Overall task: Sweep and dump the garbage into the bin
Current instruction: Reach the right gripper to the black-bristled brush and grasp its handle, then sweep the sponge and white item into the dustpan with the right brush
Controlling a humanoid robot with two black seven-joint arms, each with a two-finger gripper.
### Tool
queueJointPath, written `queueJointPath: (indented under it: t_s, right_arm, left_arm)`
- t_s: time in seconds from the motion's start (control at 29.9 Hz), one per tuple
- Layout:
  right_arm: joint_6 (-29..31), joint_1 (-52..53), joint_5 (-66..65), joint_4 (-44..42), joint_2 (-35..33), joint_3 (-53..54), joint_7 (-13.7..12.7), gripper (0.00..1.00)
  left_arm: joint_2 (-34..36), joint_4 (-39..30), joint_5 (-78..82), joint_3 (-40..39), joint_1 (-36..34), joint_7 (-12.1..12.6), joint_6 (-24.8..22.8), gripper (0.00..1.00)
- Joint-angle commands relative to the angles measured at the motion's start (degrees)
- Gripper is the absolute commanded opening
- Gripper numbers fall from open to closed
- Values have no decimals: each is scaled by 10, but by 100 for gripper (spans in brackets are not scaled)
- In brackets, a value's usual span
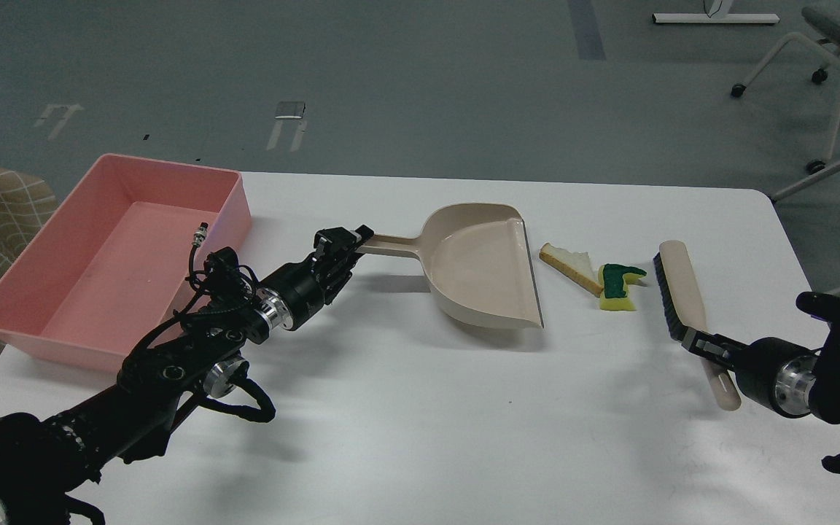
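Left end effector (351,244) clamps dustpan (482,262) handle; right end effector (697,340) grips brush (686,302) – bread slice (569,264) and sponge piece (618,288) touching between them; bin (63,284) at table's (420,408) left edge.

Garbage (598,278) between dustpan (482,264) and brush (685,300)

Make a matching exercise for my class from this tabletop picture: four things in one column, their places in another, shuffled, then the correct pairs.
Column one
1. pink bin
2. dustpan
3. bread slice
4. brush

Column two
A. between the dustpan's open edge and the sponge piece
B. held by the right pincer at its handle
C. at the table's left end, nothing inside
D. its handle at the left pincer

Pairs: 1-C, 2-D, 3-A, 4-B
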Motion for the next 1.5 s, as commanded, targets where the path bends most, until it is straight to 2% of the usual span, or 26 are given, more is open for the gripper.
queueJointPath:
  t_s: [0.0, 0.3, 0.53, 0.67, 1.04, 1.2, 1.47]
  right_arm:
    - [0, 21, 14, -2, 4, 0, 8, 0]
    - [0, 73, 20, -31, 20, -37, 8, 0]
    - [0, 81, 20, -32, 14, -44, 13, 0]
    - [0, 77, 20, -38, 15, -45, 36, 0]
    - [0, 83, 35, -32, 40, -46, 36, 0]
    - [0, 78, 111, -5, -1, -42, 35, 0]
    - [0, 59, 158, -17, -36, -28, 37, 0]
  left_arm:
    - [-3, 1, 0, -1, -1, 0, 5, 0]
    - [-4, 1, 28, 5, 4, 0, 33, 0]
    - [-9, 1, 29, 57, 4, 0, 75, 0]
    - [-9, 1, 28, 57, 4, 0, 76, 0]
    - [1, -2, 26, 57, -3, 0, 76, 0]
    - [11, -2, 30, 59, -11, 0, 76, 0]
    - [36, -2, 31, 101, -41, 1, 76, 0]
